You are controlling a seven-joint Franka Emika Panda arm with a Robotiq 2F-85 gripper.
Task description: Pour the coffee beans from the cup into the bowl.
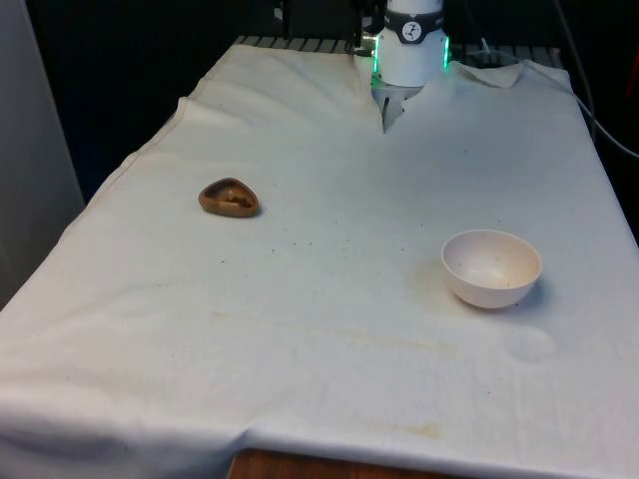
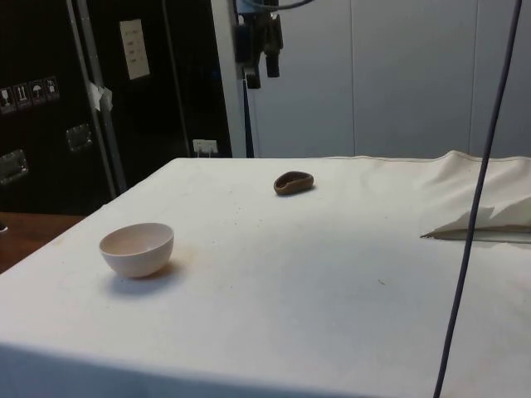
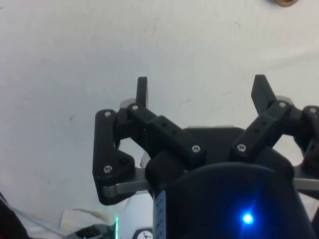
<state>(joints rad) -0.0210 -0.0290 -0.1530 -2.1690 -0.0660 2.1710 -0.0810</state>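
Locate the cup [image 1: 229, 198] first: it is a small brown vessel with a rounded, somewhat triangular rim, resting on the white cloth [image 1: 329, 329] toward the front view's left. In the side view the same cup [image 2: 294, 182] sits near the far edge of the table. You can see a dark interior, but whether it contains coffee beans cannot be determined. A sliver of the brown cup [image 3: 285, 2] also appears at the edge of the wrist view.

Next, find the bowl [image 1: 491, 267]. It is white, upright and sits on the cloth toward the front view's right, well apart from the cup. In the side view the bowl [image 2: 137, 249] stands close to the near corner of the table. Its interior appears bare.

Now check the gripper [image 3: 202, 92]. Its two black fingers are spread wide with only cloth visible between them; they hold nothing. In the side view the gripper [image 2: 260, 76] hangs high above the table, well clear of both cup and bowl
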